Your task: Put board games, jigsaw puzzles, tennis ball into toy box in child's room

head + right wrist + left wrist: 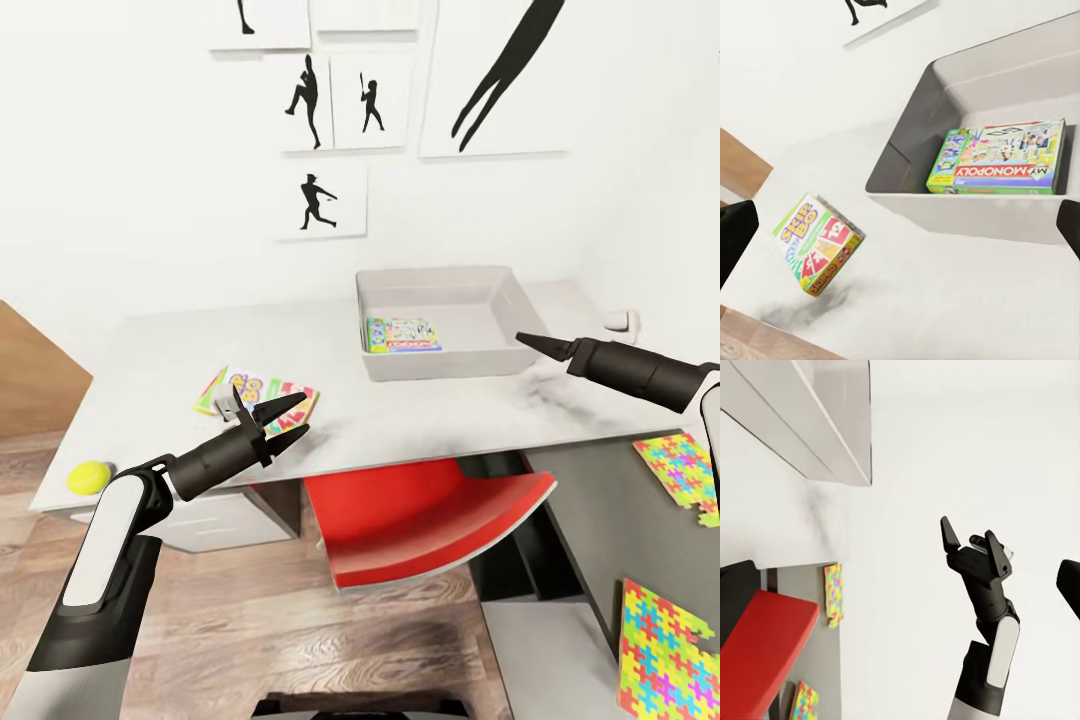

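We see a long table (pixel 420 425) with a pale grey-white top, joined at its right end to a lower dark-grey part (pixel 600 520). A wide light-grey toy box (pixel 400 372) with sloped sides sits near the table's back edge. Inside it lies a flat green-edged "Monopoly" game box (pixel 403 334), close to the box's left wall. A red chair (pixel 420 520) is tucked under the table's front edge. On the dark-grey part lie two bright puzzle mats, one (pixel 668 655) near the front and one (pixel 685 470) further back. A yellow, green and red game box (pixel 250 392) rests near the table's front edge, toward the left end. A small yellow-green ball (pixel 89 476) sits at the front left corner.

Our left claw (pixel 277 412) hangs just in front of that game box, fingers spread apart, holding nothing. Our right claw (pixel 525 339) is beside the toy box's right front corner; its fingers are apart and hold nothing, as the left wrist view shows.
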### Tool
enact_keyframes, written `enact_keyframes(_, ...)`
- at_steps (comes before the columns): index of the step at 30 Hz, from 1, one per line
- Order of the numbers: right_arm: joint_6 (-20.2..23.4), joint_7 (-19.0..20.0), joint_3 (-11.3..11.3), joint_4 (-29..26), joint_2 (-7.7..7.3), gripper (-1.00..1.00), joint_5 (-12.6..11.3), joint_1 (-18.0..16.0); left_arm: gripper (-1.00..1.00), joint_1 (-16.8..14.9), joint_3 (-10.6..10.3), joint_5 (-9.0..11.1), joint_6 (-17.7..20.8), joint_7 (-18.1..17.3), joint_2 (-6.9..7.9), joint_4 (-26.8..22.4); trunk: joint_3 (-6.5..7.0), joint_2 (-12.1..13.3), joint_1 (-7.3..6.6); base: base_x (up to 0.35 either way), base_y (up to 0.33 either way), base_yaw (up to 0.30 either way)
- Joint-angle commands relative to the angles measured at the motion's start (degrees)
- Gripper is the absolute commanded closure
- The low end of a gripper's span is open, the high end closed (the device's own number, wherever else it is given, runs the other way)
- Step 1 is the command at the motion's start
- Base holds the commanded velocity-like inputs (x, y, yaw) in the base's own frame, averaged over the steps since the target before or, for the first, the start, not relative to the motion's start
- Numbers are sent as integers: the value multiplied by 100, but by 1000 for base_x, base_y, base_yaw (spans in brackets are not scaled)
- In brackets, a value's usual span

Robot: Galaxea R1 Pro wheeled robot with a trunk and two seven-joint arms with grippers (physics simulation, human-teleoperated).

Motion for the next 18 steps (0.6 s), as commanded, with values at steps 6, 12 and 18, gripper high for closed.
enact_keyframes(6,32,37,-10,0,0,-100,24,0,-100,-5,7,-17,26,-16,-1,-1,48,-9,3,-42,34,0)
enact_keyframes(12,33,40,-16,0,-3,-100,24,3,-100,-5,7,-17,26,-16,-1,-1,103,-9,3,-154,127,24)
enact_keyframes(18,35,42,-23,0,-6,-100,24,19,-100,-6,8,-17,27,-16,-1,-1,159,-9,3,-199,175,72)
